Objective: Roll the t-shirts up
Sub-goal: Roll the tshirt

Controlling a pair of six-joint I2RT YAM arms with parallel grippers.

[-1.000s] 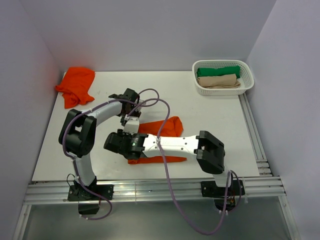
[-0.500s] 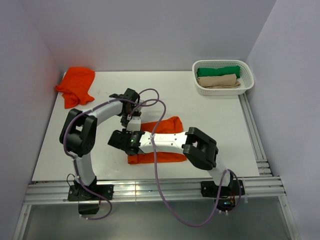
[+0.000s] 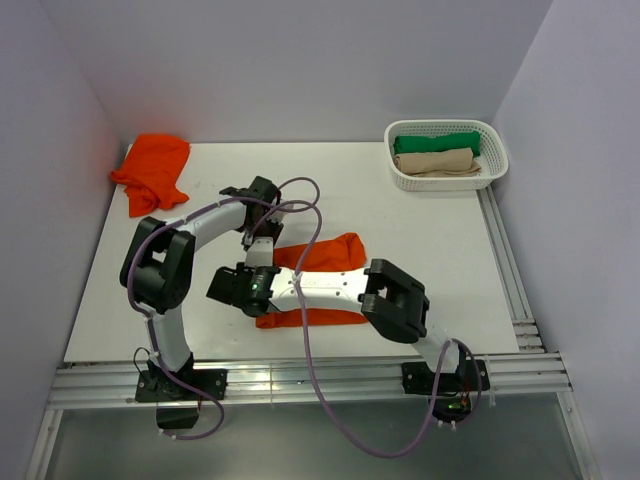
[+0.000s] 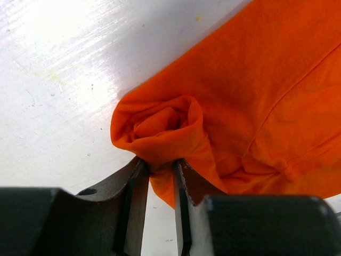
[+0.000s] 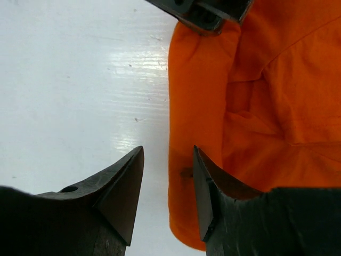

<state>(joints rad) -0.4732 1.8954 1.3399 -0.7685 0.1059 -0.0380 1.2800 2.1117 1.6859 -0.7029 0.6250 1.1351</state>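
An orange t-shirt (image 3: 325, 254) lies mid-table, partly under my right arm, its left end curled into a small roll (image 4: 160, 125). My left gripper (image 4: 160, 169) (image 3: 262, 243) is shut on a fold of cloth at the far end of that roll. My right gripper (image 5: 168, 160) (image 3: 228, 288) stands open low over the shirt's left edge. One of its fingers is over bare table, the other over the cloth (image 5: 250, 122). A second orange t-shirt (image 3: 152, 170) lies crumpled at the back left corner.
A white mesh basket (image 3: 492, 170) at the back right holds a green and a beige rolled shirt. Walls close in the white table (image 3: 400, 215) on three sides. Purple cables loop over both arms. The left gripper's fingers (image 5: 205, 13) show at the top of the right wrist view.
The right arm's elbow has swung left and folded in closer. Its gripper stays by the shirt's left end. The left gripper has hardly moved and keeps its hold.
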